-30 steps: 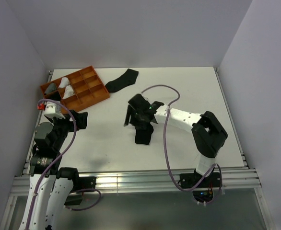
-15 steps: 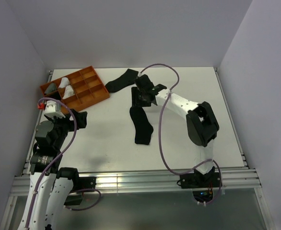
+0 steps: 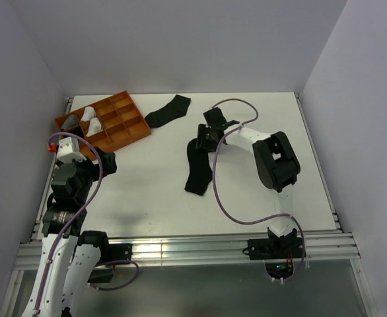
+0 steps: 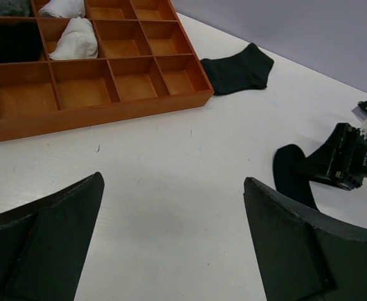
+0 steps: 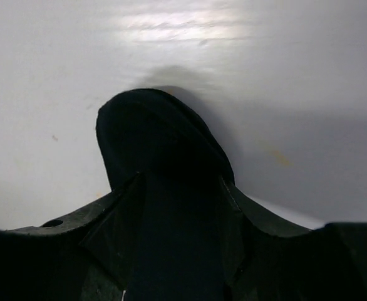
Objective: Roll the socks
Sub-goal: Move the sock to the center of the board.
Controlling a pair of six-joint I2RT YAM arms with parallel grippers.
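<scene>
A black sock (image 3: 199, 170) lies stretched out flat in the middle of the white table. Its far rounded end (image 5: 158, 135) sits between the fingers of my right gripper (image 3: 206, 138), low on the table. In the right wrist view the right gripper (image 5: 179, 177) has its jaws apart on either side of the dark fabric. A second black sock (image 3: 168, 111) lies flat near the back, also seen from the left wrist (image 4: 240, 68). My left gripper (image 4: 174, 182) hangs wide open over bare table at the left (image 3: 106, 162), holding nothing.
An orange compartment tray (image 3: 133, 134) stands at the back left, with white rolled socks (image 4: 74, 41) and a dark one in its far cells. Grey walls close in the table on three sides. A purple cable loops over the right arm (image 3: 276, 162).
My right gripper has moved from the sock's middle back to its far end, and its jaws have narrowed. The sock now lies a little further right. The left gripper has opened slightly wider.
</scene>
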